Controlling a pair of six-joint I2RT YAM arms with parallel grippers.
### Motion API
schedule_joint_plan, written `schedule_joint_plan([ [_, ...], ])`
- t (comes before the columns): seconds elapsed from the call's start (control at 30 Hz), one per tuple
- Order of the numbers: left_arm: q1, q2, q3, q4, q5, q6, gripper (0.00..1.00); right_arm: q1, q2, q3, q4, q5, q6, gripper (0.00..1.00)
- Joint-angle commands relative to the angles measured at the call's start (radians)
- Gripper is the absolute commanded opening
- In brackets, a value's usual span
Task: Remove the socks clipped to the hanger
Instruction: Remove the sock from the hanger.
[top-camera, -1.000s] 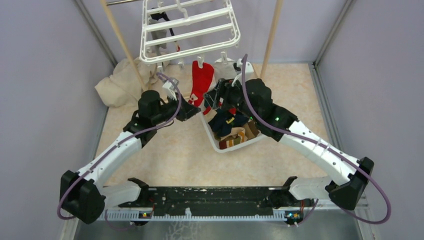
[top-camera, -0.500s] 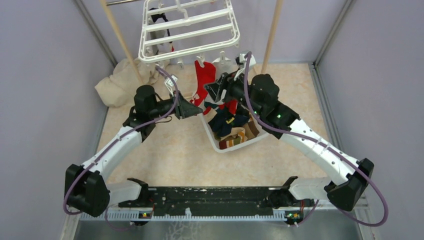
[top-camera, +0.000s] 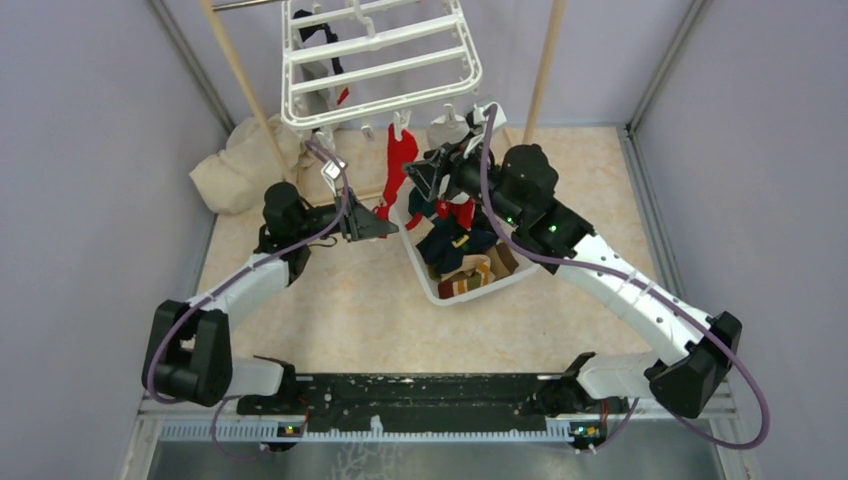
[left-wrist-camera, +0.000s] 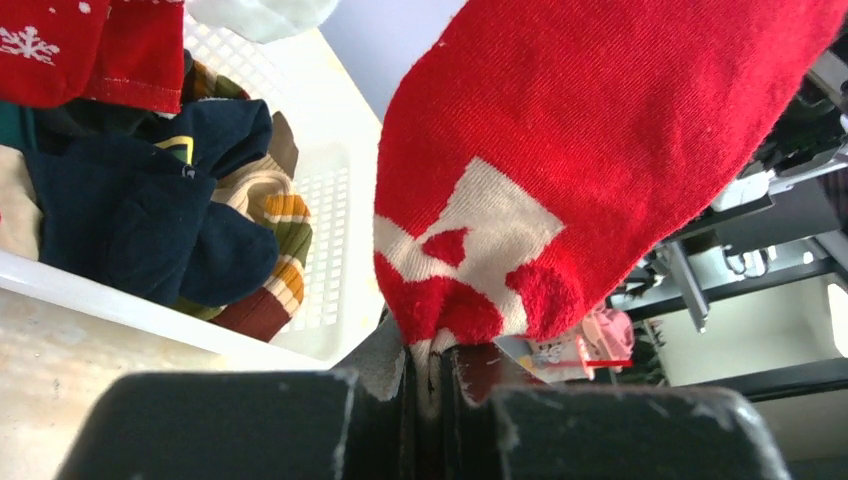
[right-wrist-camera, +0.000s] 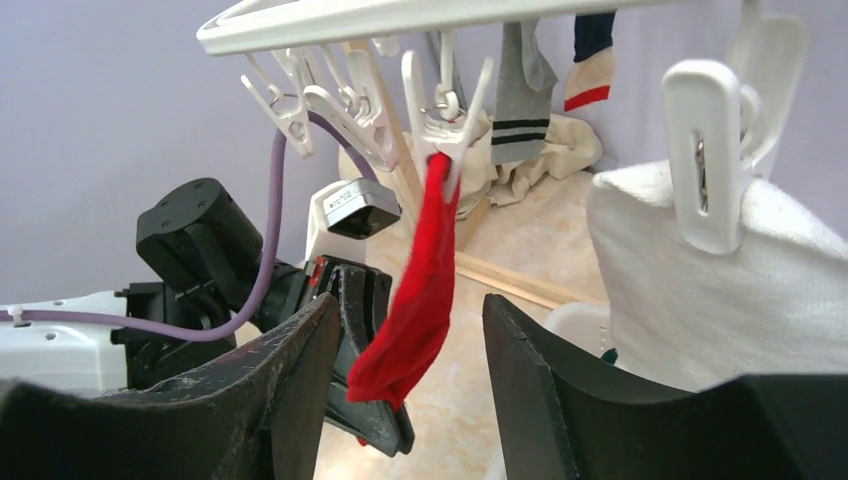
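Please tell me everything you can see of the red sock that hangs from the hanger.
The red sock looks like knitted fabric, red with a blocky cream pattern near its lower end. Its upper end is pinched in a white clip under the hanger, so it is not yet removed. From the clip it runs down at a slant to the left gripper, which is shut on its lower tip. It hangs close to the white basket, outside its rim.

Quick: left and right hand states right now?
Left hand: closed, pinching the lower end of the red sock.
Right hand: open, holding nothing.
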Motion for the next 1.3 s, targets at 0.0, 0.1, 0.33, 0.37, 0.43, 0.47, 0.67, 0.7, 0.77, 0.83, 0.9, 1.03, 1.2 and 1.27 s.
schedule_joint_plan([
  [0.0,0.019,0.040,-0.021,0.266,0.092,-0.179,0.09,-0.008,0.017,0.061,0.064,-0.013,-0.044,0.55],
  [0.1,0.022,0.062,-0.020,0.302,0.110,-0.217,0.09,-0.008,0.030,0.074,0.063,0.021,-0.073,0.54],
  [0.33,0.023,0.068,-0.013,0.314,0.121,-0.227,0.10,-0.008,0.084,0.121,0.073,0.109,-0.102,0.54],
  [0.37,0.023,0.069,-0.014,0.313,0.124,-0.227,0.10,-0.007,0.091,0.126,0.080,0.122,-0.102,0.54],
  [0.43,0.024,0.075,-0.017,0.319,0.124,-0.225,0.10,-0.008,0.105,0.135,0.096,0.152,-0.098,0.54],
  [0.47,0.024,0.079,-0.018,0.321,0.126,-0.226,0.10,-0.008,0.111,0.139,0.105,0.162,-0.097,0.54],
  [0.67,0.026,0.093,-0.019,0.335,0.130,-0.229,0.10,-0.008,0.135,0.157,0.152,0.201,-0.096,0.55],
  [0.7,0.026,0.094,-0.020,0.336,0.131,-0.228,0.10,-0.008,0.142,0.165,0.154,0.199,-0.097,0.56],
  [0.77,0.026,0.098,-0.020,0.337,0.129,-0.228,0.10,-0.008,0.155,0.180,0.158,0.192,-0.096,0.57],
  [0.83,0.026,0.102,-0.019,0.339,0.129,-0.228,0.10,-0.006,0.165,0.192,0.171,0.183,-0.096,0.58],
  [0.9,0.026,0.104,-0.019,0.342,0.130,-0.230,0.10,-0.007,0.179,0.211,0.174,0.179,-0.093,0.58],
  [1.03,0.026,0.105,-0.020,0.347,0.130,-0.234,0.10,-0.008,0.208,0.245,0.182,0.170,-0.083,0.59],
  [1.2,0.026,0.103,-0.022,0.349,0.132,-0.236,0.10,-0.007,0.234,0.271,0.186,0.169,-0.072,0.59],
  [1.27,0.027,0.104,-0.023,0.351,0.132,-0.235,0.10,-0.008,0.240,0.277,0.191,0.168,-0.071,0.59],
])
